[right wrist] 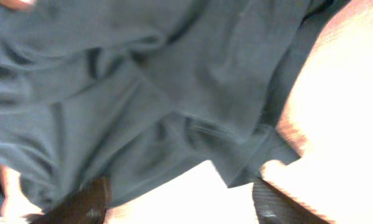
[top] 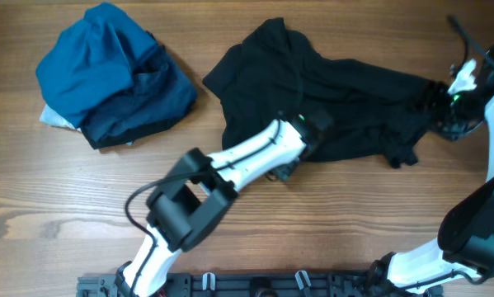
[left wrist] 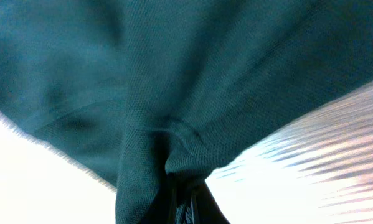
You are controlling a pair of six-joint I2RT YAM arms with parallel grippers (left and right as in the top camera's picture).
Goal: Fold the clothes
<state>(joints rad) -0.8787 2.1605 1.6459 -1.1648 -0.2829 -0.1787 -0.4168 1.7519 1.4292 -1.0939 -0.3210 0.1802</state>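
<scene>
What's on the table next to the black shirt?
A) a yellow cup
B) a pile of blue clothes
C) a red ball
B: a blue pile lies on the table beside the black shirt; no ball or cup is in view.

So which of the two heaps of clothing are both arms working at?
The black shirt, spread right of centre, with the left arm and right arm at it. The blue and navy bundle, far left, lies alone.
</scene>
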